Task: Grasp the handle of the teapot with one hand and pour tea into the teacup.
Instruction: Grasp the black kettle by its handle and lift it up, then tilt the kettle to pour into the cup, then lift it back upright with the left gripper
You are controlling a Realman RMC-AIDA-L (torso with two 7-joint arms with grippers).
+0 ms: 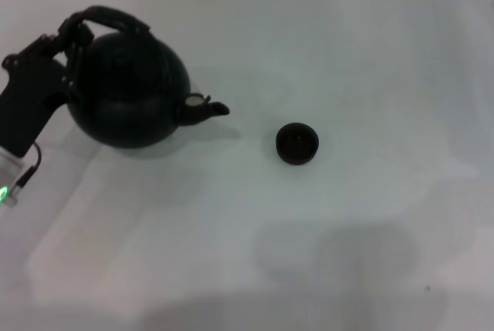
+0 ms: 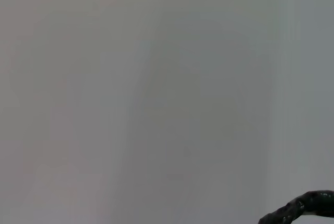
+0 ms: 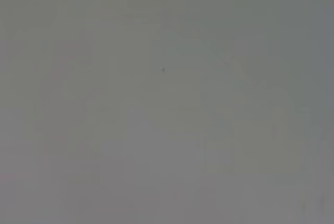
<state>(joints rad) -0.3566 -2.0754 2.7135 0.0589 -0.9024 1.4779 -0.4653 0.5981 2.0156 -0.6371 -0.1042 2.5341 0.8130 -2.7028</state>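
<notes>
The white tabletop (image 1: 363,45) carries everything in sight. The largest thing on it is the teapot (image 1: 131,92), round and matte black, just beside the left hand (image 1: 71,52), with its short curved spout pointing away from the hand toward the teacup. Whether the pot's base rests on the surface or hangs just above it I cannot tell. The left hand comes in from the head view's left edge and is closed on the handle (image 1: 108,18), gripping the end of the arched hoop nearest the arm. In the left wrist view only a dark rough piece of that hoop shows at one corner. The teacup (image 1: 297,143) stands well apart from the hand, beyond the spout. The right hand appears in no view.
</notes>
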